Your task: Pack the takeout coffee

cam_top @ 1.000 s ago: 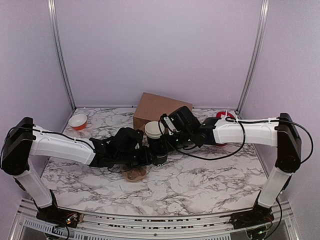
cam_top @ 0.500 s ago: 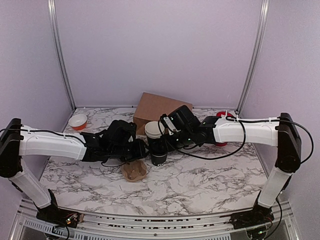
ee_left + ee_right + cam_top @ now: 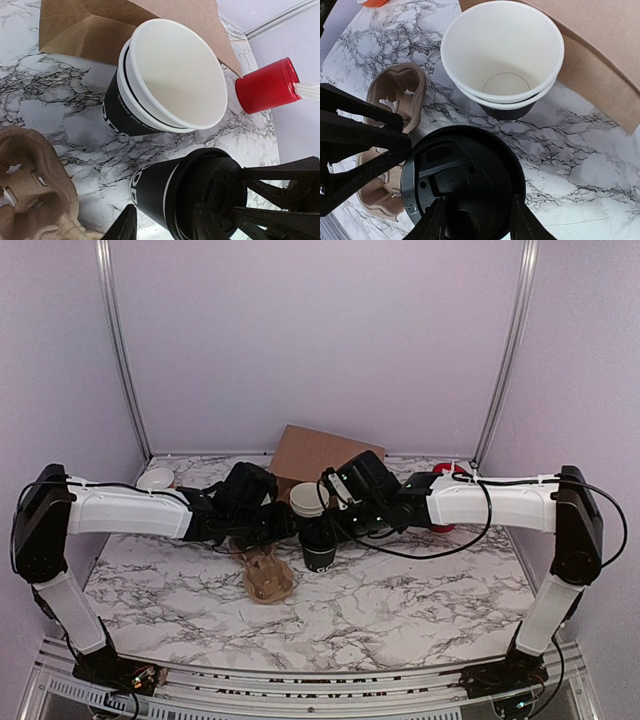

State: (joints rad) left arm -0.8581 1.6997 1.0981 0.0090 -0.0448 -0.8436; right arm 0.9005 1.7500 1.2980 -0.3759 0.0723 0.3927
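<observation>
The takeout coffee, a black paper cup with white lettering and a black lid, is upright near the middle of the worktop. The right pincer is part-open, with its fingertips at the top of the lid. The left pincer reaches in from the left and sits just beside the cup. Both of its fingertips show in the left wrist view, standing apart.

Just behind the coffee stand two nested lidless cups, white inside, close to it but apart. A moulded brown cup carrier lies flat on the worktop just to the near left of the coffee. A brown paper bag lies behind the nested cups, towards the back wall. A ribbed red cylinder stands to the right of the bag, partly hidden by the right arm in the top view. A small white and orange bowl sits at the far left corner.

The worktop is white marble-patterned with grey veins. Plain lilac walls enclose it on three sides, and aluminium rails run up the two back corners.
</observation>
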